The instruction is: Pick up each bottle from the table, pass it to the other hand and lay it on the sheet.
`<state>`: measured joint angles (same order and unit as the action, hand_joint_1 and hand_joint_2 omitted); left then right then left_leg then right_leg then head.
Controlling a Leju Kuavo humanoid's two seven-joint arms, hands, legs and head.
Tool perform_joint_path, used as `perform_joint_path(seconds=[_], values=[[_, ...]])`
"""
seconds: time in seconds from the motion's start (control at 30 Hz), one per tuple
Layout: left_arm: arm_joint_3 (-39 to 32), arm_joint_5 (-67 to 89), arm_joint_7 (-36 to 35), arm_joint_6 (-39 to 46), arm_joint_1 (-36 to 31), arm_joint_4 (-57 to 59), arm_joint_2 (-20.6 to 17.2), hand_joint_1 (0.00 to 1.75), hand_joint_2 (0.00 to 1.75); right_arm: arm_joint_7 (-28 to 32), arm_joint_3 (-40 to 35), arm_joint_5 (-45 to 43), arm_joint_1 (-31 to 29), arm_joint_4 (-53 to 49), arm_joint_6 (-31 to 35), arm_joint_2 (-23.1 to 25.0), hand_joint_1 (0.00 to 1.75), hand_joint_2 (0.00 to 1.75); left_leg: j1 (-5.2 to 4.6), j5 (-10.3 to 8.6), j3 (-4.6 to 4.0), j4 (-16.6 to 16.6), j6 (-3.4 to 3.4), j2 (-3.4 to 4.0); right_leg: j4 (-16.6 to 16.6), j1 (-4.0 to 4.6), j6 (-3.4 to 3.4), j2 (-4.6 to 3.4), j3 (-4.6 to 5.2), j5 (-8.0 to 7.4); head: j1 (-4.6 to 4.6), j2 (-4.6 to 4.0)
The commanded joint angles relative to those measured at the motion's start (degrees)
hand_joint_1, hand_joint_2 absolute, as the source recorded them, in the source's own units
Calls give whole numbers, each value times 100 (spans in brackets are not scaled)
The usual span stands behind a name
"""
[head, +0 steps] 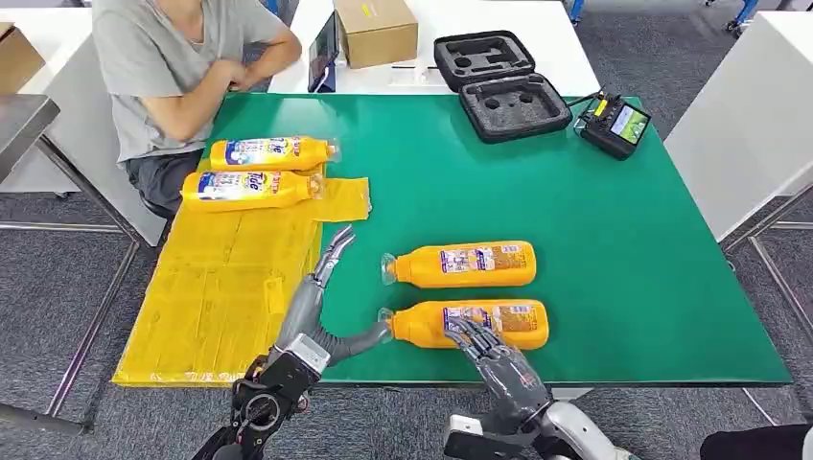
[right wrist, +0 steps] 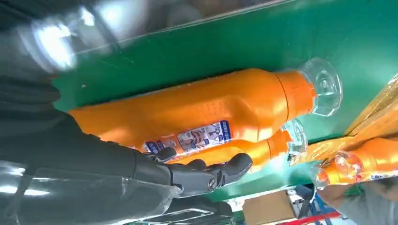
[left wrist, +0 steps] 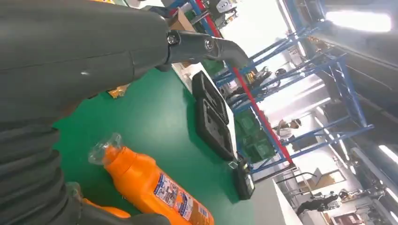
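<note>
While two bottles already lie on the yellow sheet (head: 220, 287) at the upper left of the head view, two more wait on the green table (head: 623, 249).

Item: far bottle (head: 467, 264), lying on its side at frame centre, clear cap toward the left, untouched.

Item: near bottle (head: 475, 322), lying just below it, parallel, cap to the left.

Item: right hand (head: 494, 353), lower centre, fingers spread and resting over the near bottle's labelled body; no closed grasp is visible, so the bottle reads as lying on the table, not yet held.

Item: left hand (head: 321, 287), left of the two bottles near the sheet's edge, fingers apart and extended, holding nothing, its thumb reaching toward the near bottle's cap.

Item: a seated person (head: 177, 67), upper left, arms folded by the sheet.

Hazards, as judged: the smooth round body could roll or slip from under the fingers as they close; the neighbouring bottle may be nudged; the left thumb near the cap could knock the bottle during a lift.
</note>
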<state>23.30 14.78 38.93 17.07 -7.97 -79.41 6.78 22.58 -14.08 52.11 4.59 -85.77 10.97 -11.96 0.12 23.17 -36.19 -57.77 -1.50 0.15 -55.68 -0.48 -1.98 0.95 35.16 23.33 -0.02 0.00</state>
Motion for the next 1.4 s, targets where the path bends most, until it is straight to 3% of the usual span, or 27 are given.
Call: perform_joint_path(seconds=[0.03, 0.33, 0.77, 1.0, 1.4], values=[[-118, 66, -12, 156, 131, -95, -25, 0, 175, -239, -207, 684, -111, 9, 348, -71, 0, 175, 0, 9, 22, 5, 6, 10, 3, -1, 5, -16, -17, 6, 0, 0], [-153, 170, -26, 288, 245, -275, -43, 0, 175, -768, -383, 1967, -271, -83, 1133, -139, 0, 175, 1, 16, 31, 2, 8, 12, 1, -1, 7, -20, -27, 11, 2, 0], [-72, 289, -88, 390, 410, -334, -170, 0, 175, -891, 16, 2247, -217, 55, 1548, 218, 0, 175, 2, 14, 36, 7, 9, 5, 5, 0, 8, -12, -33, 13, 0, 0], [-46, 289, -88, 418, 317, -311, -139, 0, 175, -1084, 410, 2237, -534, 728, 1483, 363, 0, 175, 3, 9, 27, 8, 7, 9, 9, 2, 5, -15, -25, 4, 0, 0], [-49, 278, -127, 421, 232, -303, -106, 0, 175, -1089, 621, 2212, -666, 974, 1462, 427, 0, 175, 3, 7, 22, 6, 6, 4, 7, 0, 5, -10, -21, 5, 0, 0]])
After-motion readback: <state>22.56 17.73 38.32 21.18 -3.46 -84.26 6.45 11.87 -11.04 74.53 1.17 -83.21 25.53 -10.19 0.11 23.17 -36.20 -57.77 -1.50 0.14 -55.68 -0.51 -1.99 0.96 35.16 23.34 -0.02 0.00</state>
